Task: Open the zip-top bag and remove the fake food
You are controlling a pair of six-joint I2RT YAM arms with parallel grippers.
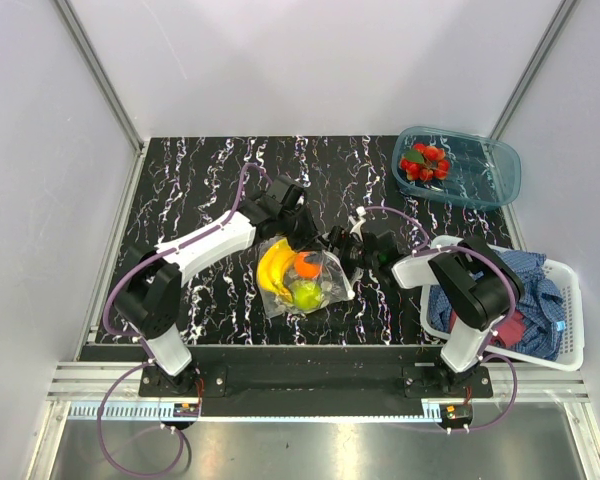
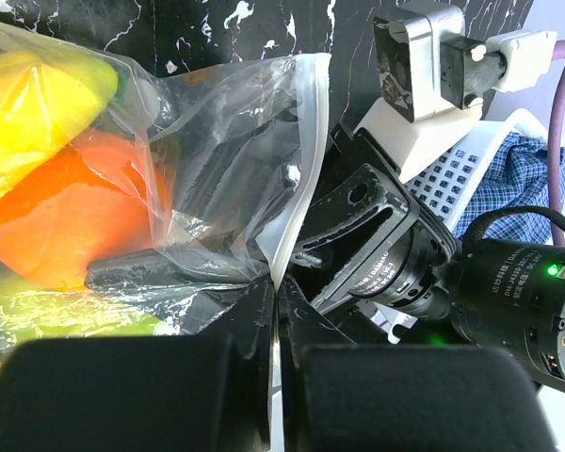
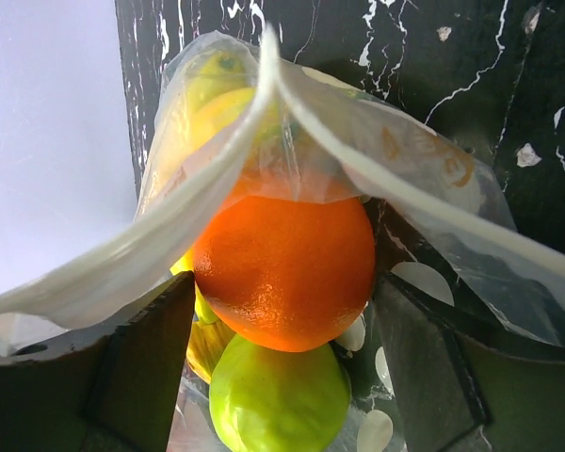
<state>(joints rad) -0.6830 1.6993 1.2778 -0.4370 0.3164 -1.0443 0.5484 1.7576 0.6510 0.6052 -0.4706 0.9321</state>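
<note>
Right gripper (image 3: pixel 282 297) is spread at the zip-top bag's (image 3: pixel 433 188) open mouth, with the orange (image 3: pixel 282 264) dead ahead between its fingers (image 3: pixel 122 377). Bag is laid on the black table (image 1: pixel 200 180), rim clamped by the left gripper (image 2: pixel 275 315).

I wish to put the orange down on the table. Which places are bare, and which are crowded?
Bare: the far-left part of the table, between side wall and left arm, and the far strip up to the teal tray. Crowded: the middle, where it and the right arm meet the zip-top bag, and the right side with the white basket.
</note>
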